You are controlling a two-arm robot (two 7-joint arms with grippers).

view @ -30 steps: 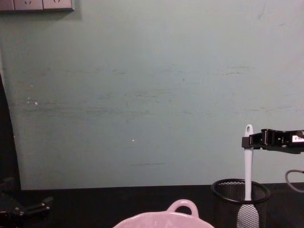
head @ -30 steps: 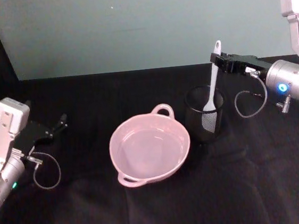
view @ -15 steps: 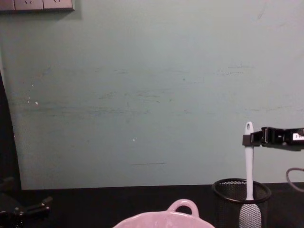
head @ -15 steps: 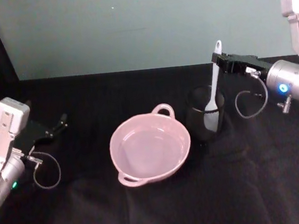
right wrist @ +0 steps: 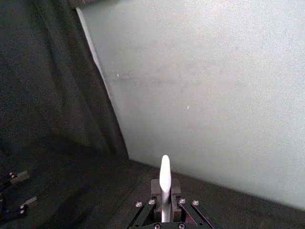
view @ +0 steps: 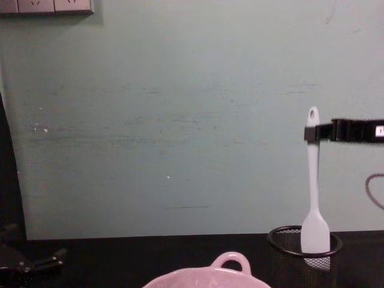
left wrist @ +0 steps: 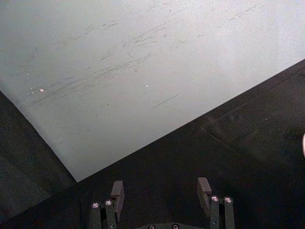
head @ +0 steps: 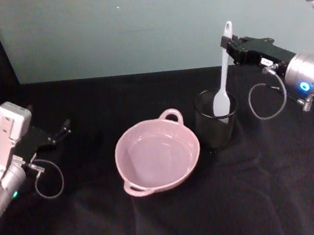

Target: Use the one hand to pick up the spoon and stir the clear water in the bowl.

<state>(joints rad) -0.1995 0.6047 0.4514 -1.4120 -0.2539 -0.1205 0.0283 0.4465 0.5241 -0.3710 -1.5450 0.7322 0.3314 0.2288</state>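
One claw works: my right gripper [head: 225, 44], pinched shut high on the white spatula [head: 221, 80], holds it upright for a straight lift, blade mostly out of the black mesh cup [head: 216, 129] right of the pink bowl [head: 157, 155]; my left gripper [head: 61, 130] idles parted, far left.

Light dim and diffuse. Matte pale green wall [view: 180, 120] evenly lit. Black cloth tabletop [head: 238, 198] swallows light; shadows on it unreadable. Soft sheen along rim of glossy pale pink ceramic bowl [head: 157, 155]. Blue ring [head: 304, 86] on silver wrist glows at 3 o'clock, head view.
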